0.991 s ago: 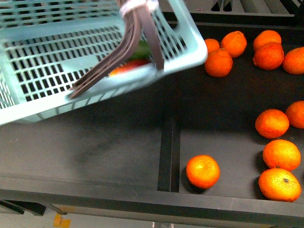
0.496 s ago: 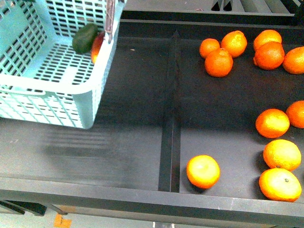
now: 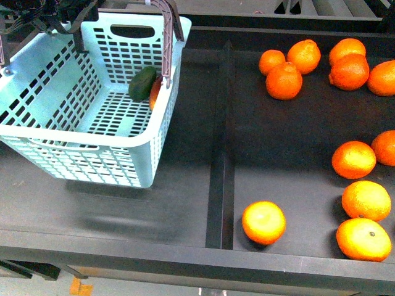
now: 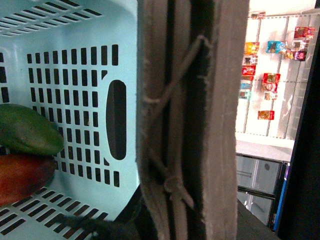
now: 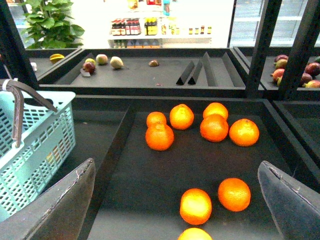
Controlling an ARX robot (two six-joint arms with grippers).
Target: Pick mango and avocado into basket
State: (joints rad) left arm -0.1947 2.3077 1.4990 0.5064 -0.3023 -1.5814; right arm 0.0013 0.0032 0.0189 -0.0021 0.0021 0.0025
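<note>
The teal basket (image 3: 92, 132) hangs upright over the left bay of the dark shelf, with a blurred shadow beneath it. Inside it, against the right wall, the dark green avocado (image 3: 142, 83) lies beside the red-orange mango (image 3: 155, 91), which the wall partly hides. The brown-grey handle (image 3: 168, 31) rises out of the top of the picture. In the left wrist view this handle (image 4: 200, 125) and its brown-grey zip ties (image 4: 175, 185) fill the middle; my left gripper is shut on it, its fingers hidden. Avocado (image 4: 27, 132) and mango (image 4: 22, 175) touch there. My right gripper (image 5: 176, 165) stands open above the oranges, holding nothing.
Several oranges (image 3: 263, 222) lie scattered across the right bay. A raised divider (image 3: 220, 154) splits the shelf, and a front lip (image 3: 185, 256) runs along its near edge. Behind stand further dark shelves (image 5: 140, 75) with a few fruits.
The basket has swung down and to the left from a steep tilt close to the camera. It now hangs level and the two fruits inside are still by its right wall.
</note>
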